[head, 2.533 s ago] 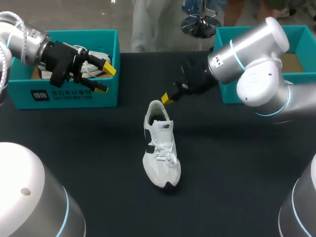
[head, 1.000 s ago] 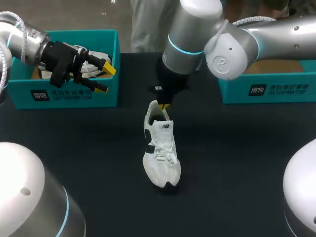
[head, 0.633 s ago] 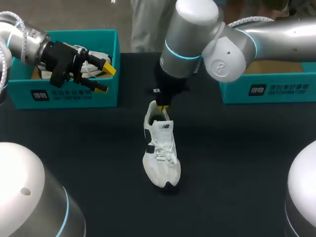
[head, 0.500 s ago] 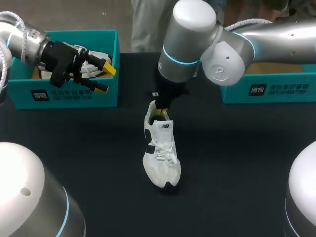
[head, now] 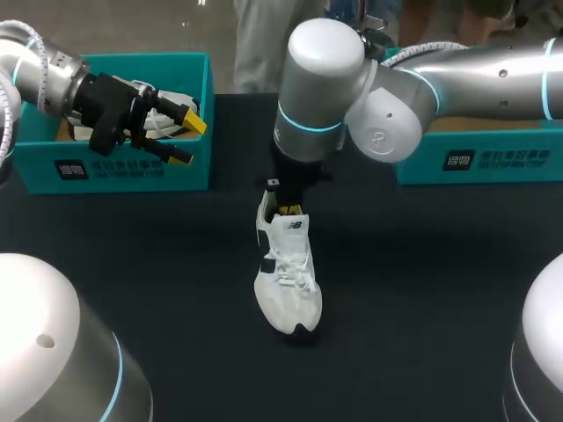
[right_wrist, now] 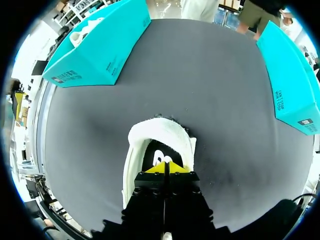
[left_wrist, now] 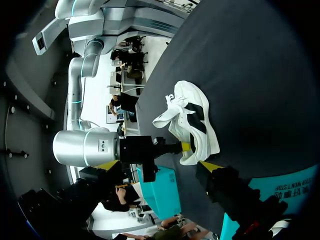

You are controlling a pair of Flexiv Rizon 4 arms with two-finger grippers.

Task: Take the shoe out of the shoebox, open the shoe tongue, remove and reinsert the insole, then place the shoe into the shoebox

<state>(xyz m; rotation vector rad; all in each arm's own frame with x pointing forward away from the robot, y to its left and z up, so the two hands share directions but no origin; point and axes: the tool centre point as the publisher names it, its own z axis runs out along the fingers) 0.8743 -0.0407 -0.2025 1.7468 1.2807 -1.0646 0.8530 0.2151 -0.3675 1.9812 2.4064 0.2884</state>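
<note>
the white shoe (head: 287, 277) lay on the black table (head: 422, 290), between the two teal boxes, with the toe toward the near edge and the heel toward the far edge. the right gripper (head: 288, 211) pointed down into the shoe's opening, at the upper edge of the tongue (head: 295, 226). its yellow tips were pressed together, and it could not be determined whether they pinched the tongue. the left gripper (head: 187, 141) hung at the left shoebox (head: 132, 171), well apart from the shoe, fingers spread and holding nothing. the right shoebox (head: 475, 163) stood at the table's far right.
</note>
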